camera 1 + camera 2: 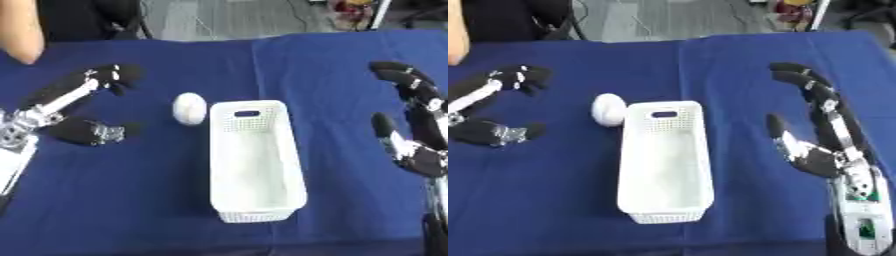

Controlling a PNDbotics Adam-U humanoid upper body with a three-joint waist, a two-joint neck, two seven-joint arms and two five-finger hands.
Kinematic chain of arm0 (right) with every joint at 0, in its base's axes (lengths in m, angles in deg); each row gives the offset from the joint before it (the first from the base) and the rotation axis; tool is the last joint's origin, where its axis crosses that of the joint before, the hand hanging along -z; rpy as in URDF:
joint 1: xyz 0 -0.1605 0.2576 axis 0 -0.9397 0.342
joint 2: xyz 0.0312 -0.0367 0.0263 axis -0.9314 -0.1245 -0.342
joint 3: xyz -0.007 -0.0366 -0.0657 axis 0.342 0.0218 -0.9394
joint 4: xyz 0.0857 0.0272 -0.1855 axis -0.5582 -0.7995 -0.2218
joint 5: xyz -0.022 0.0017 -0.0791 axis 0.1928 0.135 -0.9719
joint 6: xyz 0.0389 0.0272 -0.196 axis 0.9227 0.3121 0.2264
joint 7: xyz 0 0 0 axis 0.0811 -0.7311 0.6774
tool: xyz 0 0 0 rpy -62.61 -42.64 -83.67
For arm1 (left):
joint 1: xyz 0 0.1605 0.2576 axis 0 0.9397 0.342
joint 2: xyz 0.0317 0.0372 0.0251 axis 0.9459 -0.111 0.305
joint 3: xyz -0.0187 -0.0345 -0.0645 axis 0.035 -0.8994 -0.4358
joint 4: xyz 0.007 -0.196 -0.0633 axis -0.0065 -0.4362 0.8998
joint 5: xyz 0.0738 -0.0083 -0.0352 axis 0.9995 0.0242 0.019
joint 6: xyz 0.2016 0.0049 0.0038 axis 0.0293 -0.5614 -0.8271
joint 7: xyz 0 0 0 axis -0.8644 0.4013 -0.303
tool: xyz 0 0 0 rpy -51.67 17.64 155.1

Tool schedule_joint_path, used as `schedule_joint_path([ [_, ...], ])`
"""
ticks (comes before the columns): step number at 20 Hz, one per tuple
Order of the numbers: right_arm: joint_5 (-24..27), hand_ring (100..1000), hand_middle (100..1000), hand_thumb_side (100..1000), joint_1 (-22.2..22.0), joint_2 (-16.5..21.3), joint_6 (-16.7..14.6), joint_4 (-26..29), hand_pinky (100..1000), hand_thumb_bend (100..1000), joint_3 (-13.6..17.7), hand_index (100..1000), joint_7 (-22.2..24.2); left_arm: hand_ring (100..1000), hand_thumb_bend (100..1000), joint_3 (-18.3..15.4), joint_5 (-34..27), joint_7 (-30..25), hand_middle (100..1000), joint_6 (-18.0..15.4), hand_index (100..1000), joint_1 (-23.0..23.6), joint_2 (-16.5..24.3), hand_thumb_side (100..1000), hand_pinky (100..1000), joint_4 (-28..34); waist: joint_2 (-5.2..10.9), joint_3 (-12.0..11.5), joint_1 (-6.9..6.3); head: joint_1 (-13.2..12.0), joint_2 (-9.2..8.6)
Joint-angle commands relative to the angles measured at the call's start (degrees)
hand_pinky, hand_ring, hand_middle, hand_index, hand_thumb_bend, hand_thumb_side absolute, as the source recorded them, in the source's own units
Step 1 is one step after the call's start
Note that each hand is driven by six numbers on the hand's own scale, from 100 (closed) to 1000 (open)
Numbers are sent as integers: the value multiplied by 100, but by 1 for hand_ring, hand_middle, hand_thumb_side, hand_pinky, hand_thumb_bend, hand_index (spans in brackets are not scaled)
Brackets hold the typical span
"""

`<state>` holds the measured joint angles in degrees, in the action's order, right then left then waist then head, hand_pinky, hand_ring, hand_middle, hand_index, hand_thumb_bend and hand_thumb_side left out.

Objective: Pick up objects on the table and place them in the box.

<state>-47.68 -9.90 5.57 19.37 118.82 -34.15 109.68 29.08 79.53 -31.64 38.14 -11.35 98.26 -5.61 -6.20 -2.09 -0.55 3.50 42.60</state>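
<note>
1. The left hand (61, 107) comes in from the left edge over the blue cloth (131, 200) that covers the table; its fingers (105, 77) reach toward the middle and its thumb (92, 132) lies lower, so the hand is spread wide with nothing between fingers and thumb
2. At the far left corner a person's bare arm (19, 30) shows at the table's back edge, touching none of the things
3. Just right of the left hand lies a white egg-shaped thing (190, 108), resting on the cloth; it is apart from the hand's fingertips and sits right beside the far left corner of the box, so close that I cannot tell whether the two touch
4. The box (223, 165) is a white plastic basket with perforated walls and a slot handle in its far end; it stands upright in the middle of the table, its long side running from far to near, and nothing can be seen inside it
5. Right of the box is a bare stretch of cloth with a fold line running from the far edge toward the basket
6. The right hand (820, 155) rises from the lower right corner, palm facing the box, fingers (811, 90) curved and their tips pointing left, thumb (779, 127) out to the side; it is wide apart and holds nothing, well clear of the box
</note>
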Motion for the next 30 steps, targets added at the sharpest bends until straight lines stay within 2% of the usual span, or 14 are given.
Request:
schedule_joint_path([
  [1, 40, 900, 844, 512, 75, 62, -38, 41, 1000, 280, -18, 847, 16, 786, 910, 78, 286, 41, 905, -199, 951, -282, 31, 602, 738, -267, 79, 16, 1, -44, -1],
  [11, 74, 899, 844, 513, 83, 61, -64, 23, 1000, 277, -35, 847, 42, 793, 926, 290, 876, 111, 902, -694, 958, -862, -290, 614, 750, -1094, 40, 80, 22, -69, -4],
  [30, 157, 898, 843, 517, 91, 27, -92, 4, 1000, 269, -69, 848, 115, 803, 956, 521, 1629, 188, 893, -1318, 972, -1369, -632, 628, 772, -1890, -17, 227, 59, -131, -45],
])
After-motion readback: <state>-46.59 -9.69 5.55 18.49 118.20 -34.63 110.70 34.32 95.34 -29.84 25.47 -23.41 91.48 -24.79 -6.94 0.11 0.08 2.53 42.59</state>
